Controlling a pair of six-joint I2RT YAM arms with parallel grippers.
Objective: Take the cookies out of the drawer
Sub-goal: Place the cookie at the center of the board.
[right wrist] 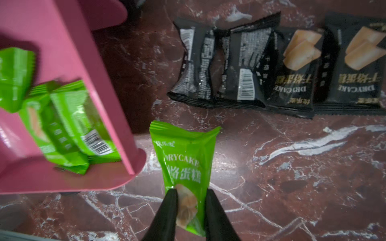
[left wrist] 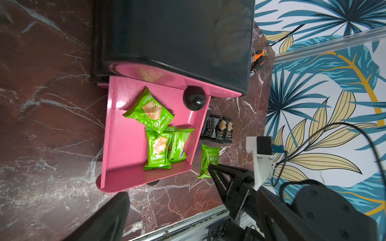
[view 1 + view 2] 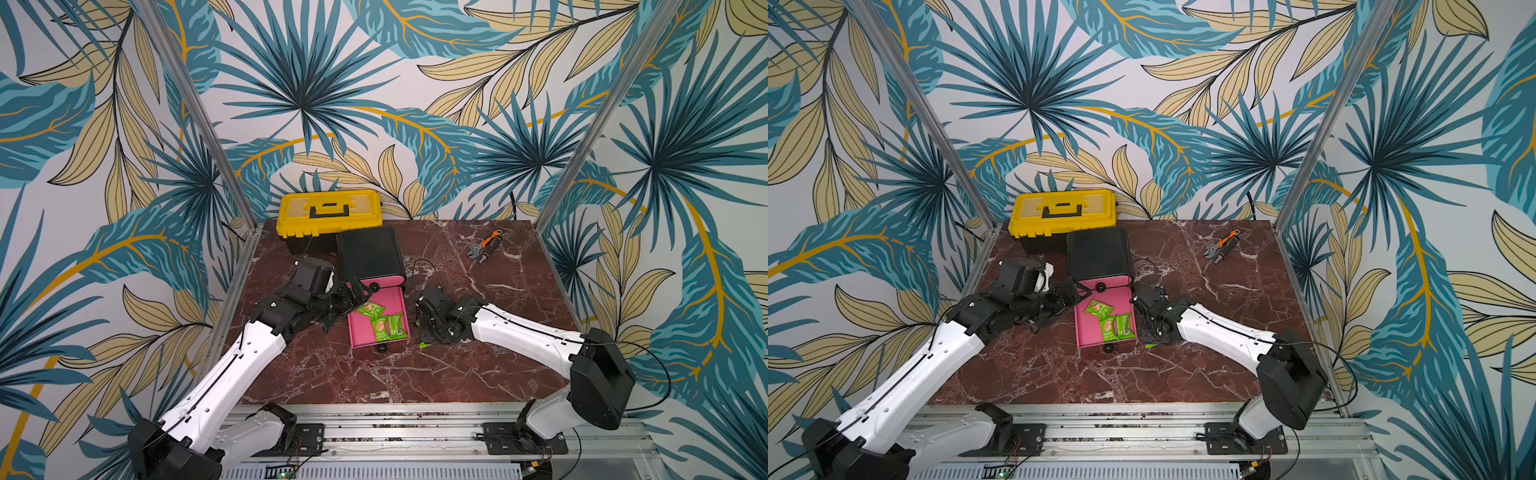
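Note:
The pink drawer (image 3: 376, 301) is pulled out of a black cabinet (image 3: 368, 253). Three green cookies packets (image 3: 380, 322) (image 2: 158, 146) lie inside it. Several black cookies packets (image 1: 271, 68) (image 2: 217, 130) lie in a row on the table to its right. My right gripper (image 1: 191, 200) is shut on another green packet (image 1: 186, 158) (image 2: 210, 158), low over the table just right of the drawer's front corner. My left gripper (image 3: 356, 291) hovers at the drawer's back left corner, open and holding nothing; both fingers show in its wrist view.
A yellow toolbox (image 3: 328, 214) stands behind the cabinet at the back. An orange-handled wrench (image 3: 484, 247) lies at the back right. A black knob (image 2: 194, 100) sits on the upper drawer front over the open drawer.

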